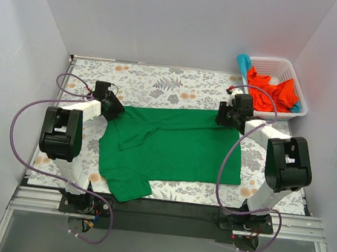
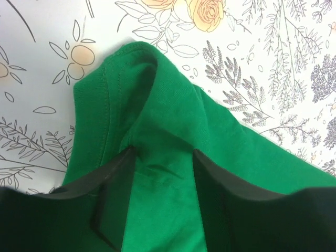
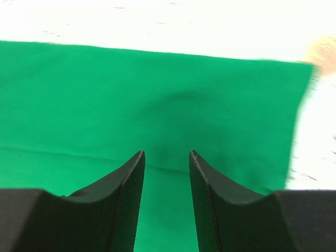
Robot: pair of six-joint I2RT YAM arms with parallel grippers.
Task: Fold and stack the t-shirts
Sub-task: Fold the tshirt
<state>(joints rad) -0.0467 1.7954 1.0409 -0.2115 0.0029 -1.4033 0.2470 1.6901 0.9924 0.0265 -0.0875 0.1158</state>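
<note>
Orange-red t-shirts (image 1: 270,92) and a teal t-shirt (image 1: 244,64) lie in the basket (image 1: 283,64).

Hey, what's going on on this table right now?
Two robot arms are working on a green t-shirt spread on the floral table. The left claw is at the shirt's far left corner, by a sleeve, and the right claw is at its far right corner. Both are open over the cloth. Waiting in the white basket at the far right are orange-red shirts and a teal-blue shirt. No folded stack is visible.
</note>
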